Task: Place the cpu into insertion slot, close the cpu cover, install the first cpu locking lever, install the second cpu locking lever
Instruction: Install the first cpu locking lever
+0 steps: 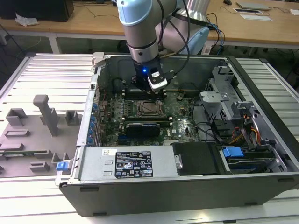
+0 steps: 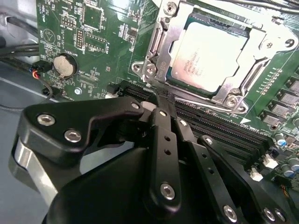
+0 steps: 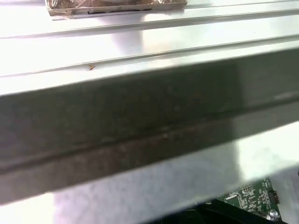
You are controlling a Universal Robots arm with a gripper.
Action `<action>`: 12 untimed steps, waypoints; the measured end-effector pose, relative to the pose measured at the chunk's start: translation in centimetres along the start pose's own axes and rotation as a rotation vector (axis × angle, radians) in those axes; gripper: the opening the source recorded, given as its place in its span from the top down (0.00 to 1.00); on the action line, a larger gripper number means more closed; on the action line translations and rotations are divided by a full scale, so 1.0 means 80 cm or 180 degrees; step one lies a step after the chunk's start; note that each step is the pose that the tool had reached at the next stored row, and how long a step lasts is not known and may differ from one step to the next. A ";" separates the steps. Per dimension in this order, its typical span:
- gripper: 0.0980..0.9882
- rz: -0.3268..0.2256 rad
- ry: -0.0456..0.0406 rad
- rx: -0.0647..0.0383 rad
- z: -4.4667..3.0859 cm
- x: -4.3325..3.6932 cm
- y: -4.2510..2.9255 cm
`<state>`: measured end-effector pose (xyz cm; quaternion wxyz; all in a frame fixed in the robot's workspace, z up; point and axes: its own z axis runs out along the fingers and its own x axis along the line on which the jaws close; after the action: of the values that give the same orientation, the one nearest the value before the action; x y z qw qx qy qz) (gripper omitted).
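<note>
Silvery-grey square cpu point(image 2: 209, 56) lies in the black-rimmed insertion slot point(image 2: 217, 24), mid-frame in the exterior view, under the thin silver cpu cover point(image 2: 161, 39). The black gripper point(image 2: 161, 98), fingers pressed together, is just beside that cover's edge.

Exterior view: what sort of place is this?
Probably a robotics lab or test workshop: an open computer case sits on a slotted metal table under a robot arm, with wooden desks behind.
</note>
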<state>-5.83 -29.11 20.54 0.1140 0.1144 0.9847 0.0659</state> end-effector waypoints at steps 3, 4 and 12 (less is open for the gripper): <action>0.99 0.0007 -0.0003 0.0001 -0.0031 -0.001 0.0005; 0.99 0.0009 -0.0003 0.0002 -0.0033 0.000 0.0009; 0.99 0.0051 -0.0010 0.0008 -0.0028 0.003 0.0043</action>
<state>-6.05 -28.74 20.75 0.1148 0.1225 0.9836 0.0653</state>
